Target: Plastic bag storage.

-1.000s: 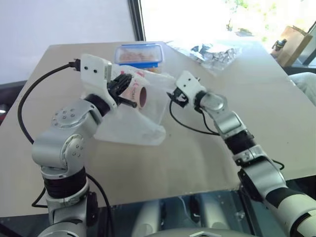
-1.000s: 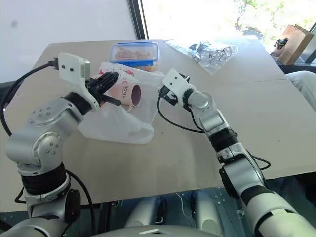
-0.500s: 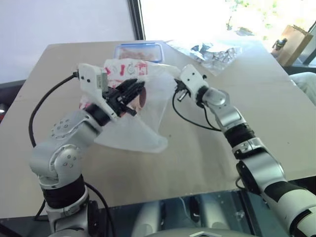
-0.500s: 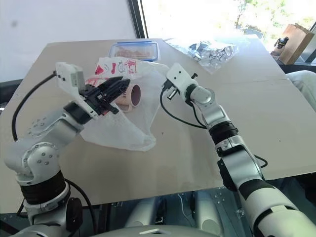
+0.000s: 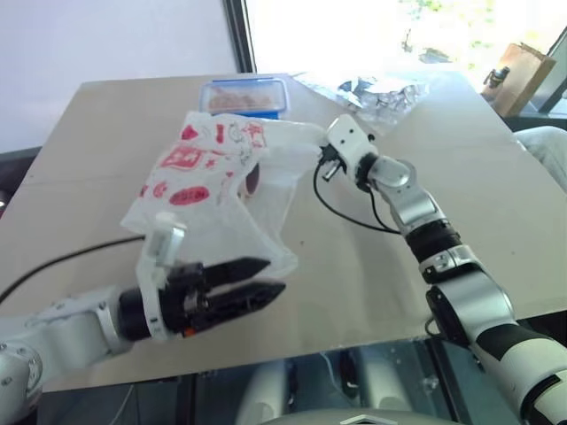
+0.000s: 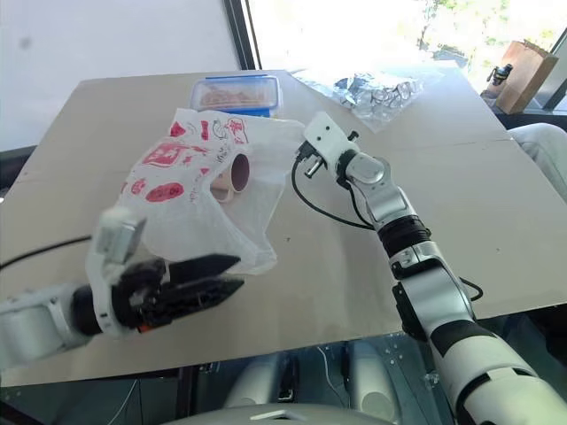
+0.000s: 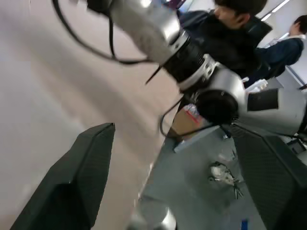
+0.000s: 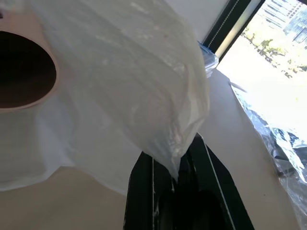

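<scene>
The plastic bag (image 5: 213, 177), white with red cartoon prints, is lifted partly off the tan counter (image 5: 354, 266), its lower edge trailing on the surface. The right gripper (image 5: 321, 152) has its jaws clamped on the bag's upper corner, and the right wrist view shows the film pinched between the 2 black fingers (image 8: 144, 191). A pink cup (image 6: 234, 173) lies on its side inside the bag, mouth facing the right arm. The left gripper (image 5: 266, 276) hangs near the counter's front edge, clear of the bag, jaws spread and holding nothing. Behind the bag stands a blue-lidded food container (image 5: 245, 94); a crumpled clear wrapper (image 5: 376, 93) lies farther right.
</scene>
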`<state>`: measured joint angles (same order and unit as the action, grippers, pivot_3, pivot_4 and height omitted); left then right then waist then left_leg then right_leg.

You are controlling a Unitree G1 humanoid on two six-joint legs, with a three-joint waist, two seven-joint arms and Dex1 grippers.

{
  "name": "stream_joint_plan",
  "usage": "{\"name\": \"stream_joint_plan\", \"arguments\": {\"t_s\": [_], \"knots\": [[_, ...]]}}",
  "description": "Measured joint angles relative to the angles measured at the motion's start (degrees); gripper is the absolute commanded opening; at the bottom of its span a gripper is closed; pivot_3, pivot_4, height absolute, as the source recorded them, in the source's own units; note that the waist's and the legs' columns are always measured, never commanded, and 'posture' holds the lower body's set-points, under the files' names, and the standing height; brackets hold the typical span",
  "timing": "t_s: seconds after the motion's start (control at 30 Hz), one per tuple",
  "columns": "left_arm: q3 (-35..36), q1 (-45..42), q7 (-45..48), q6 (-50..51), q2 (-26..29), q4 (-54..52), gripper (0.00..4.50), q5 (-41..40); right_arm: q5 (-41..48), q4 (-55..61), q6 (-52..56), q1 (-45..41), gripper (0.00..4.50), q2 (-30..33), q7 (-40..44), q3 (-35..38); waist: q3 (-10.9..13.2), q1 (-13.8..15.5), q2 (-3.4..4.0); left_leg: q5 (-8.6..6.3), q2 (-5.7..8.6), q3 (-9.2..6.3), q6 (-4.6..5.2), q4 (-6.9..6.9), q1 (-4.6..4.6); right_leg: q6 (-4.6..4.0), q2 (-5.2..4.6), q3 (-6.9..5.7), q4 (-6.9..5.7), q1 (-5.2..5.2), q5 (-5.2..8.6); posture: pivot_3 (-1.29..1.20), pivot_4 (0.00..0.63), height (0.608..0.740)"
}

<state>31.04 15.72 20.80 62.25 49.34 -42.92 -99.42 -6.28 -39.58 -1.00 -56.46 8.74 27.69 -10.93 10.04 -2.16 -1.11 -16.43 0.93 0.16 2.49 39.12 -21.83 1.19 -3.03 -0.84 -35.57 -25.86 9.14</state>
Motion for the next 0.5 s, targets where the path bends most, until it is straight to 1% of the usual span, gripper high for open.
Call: {"name": "stream_joint_plan", "arguments": {"t_s": [0.07,0.17,0.33,0.47,0.5], "knots": [[-0.51,3.11,-0.02,-1.32,-1.46,-1.25,4.01,3.22,0.0,0.57,0.76,0.05,0.0,0.08,0.07,0.06,0.0,0.09,0.01,0.0,0.0,-0.01,0.0,0.0,0.0,-0.02,0.01,-0.03,-0.01,0.01,0.01,0.0,0.15,0.74],[-3.44,3.55,-1.18,-4.51,-3.84,-2.22,4.01,9.13,0.03,2.04,1.61,0.19,0.0,-0.25,0.49,0.06,0.03,0.2,0.05,0.01,0.0,-0.02,-0.01,0.0,0.02,-0.03,0.02,-0.05,0.0,0.04,0.02,0.0,0.15,0.74],[-11.91,-1.38,-7.42,-9.54,-8.65,-2.44,4.01,16.68,0.04,4.4,3.38,0.69,0.0,-0.44,0.66,0.06,0.02,0.27,0.05,0.01,0.01,-0.01,-0.01,0.01,0.04,-0.03,0.02,-0.03,-0.02,0.06,0.01,0.0,0.15,0.74],[-17.58,-7.33,-11.77,-12.64,-13.33,-0.67,4.01,20.21,-0.01,5.08,4.63,1.03,0.0,-0.43,0.69,0.05,0.01,0.3,0.04,0.01,0.01,-0.01,-0.01,0.01,0.03,0.07,0.02,-0.03,-0.01,0.06,-0.05,0.0,0.15,0.74],[-18.15,-7.93,-12.51,-12.87,-13.79,-0.41,4.01,20.76,-0.02,5.13,4.71,1.03,0.0,-0.42,0.69,0.05,0.02,0.3,0.04,0.01,0.01,-0.01,-0.01,0.01,0.03,0.09,0.02,-0.03,-0.01,0.06,-0.06,0.0,0.15,0.74]]}}
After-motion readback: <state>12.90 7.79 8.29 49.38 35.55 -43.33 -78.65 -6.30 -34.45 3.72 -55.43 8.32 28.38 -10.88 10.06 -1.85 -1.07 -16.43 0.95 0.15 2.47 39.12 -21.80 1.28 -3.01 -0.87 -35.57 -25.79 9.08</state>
